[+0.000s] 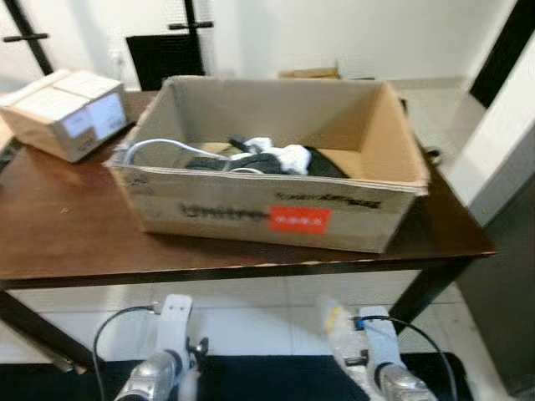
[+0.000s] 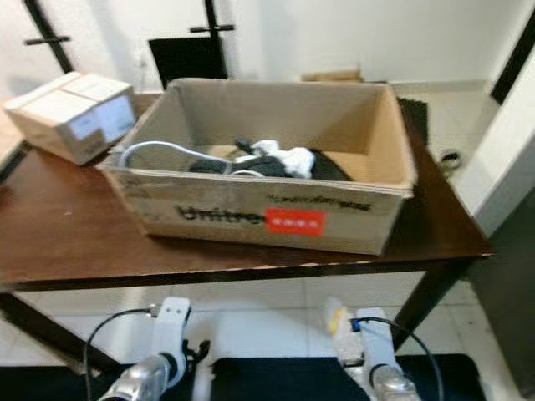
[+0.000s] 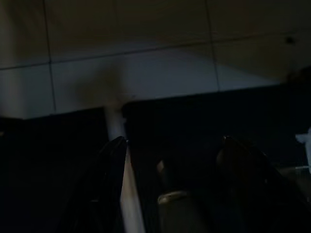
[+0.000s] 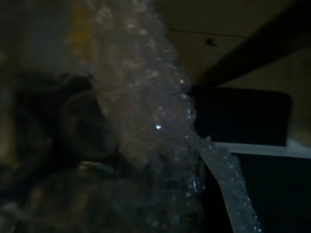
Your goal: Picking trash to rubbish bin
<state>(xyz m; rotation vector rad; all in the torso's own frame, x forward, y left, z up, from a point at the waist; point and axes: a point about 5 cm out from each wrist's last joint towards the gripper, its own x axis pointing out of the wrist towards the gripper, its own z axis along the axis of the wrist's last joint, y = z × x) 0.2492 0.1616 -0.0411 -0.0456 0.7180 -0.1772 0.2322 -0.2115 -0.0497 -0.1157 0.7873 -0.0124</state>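
On the dark wooden worktop (image 1: 67, 234), far left, sits a small closed cardboard box (image 1: 67, 113) with white labels. Right of it, mid-worktop, a big open carton (image 1: 267, 200) with a red sticker (image 1: 299, 220) and black print on its front wall. Inside the carton: a white cable (image 1: 159, 148) looping at the left, black items (image 1: 251, 163) in the middle, crumpled white material (image 1: 288, 154) on top of them.

Below the worktop's near edge, both arms are over a tiled floor (image 1: 251, 322) and a black mat (image 1: 276, 376). Left gripper (image 3: 170, 160): jaws spread wide, nothing between them, dark mat and pale tile beyond; its wrist view is very dark. A black cable (image 1: 104, 347) arcs off the left arm.

Right gripper (image 1: 355, 334): a piece of clear bubble wrap (image 4: 155, 126) with a yellowish patch sits right at it, sticking up past the tips in the eye views and covering most of the right wrist view. The jaws are pinching it, but the wrap covers them, so I cannot tell how far apart they are. The wrap is up in the air in front of the worktop, well apart from the carton.
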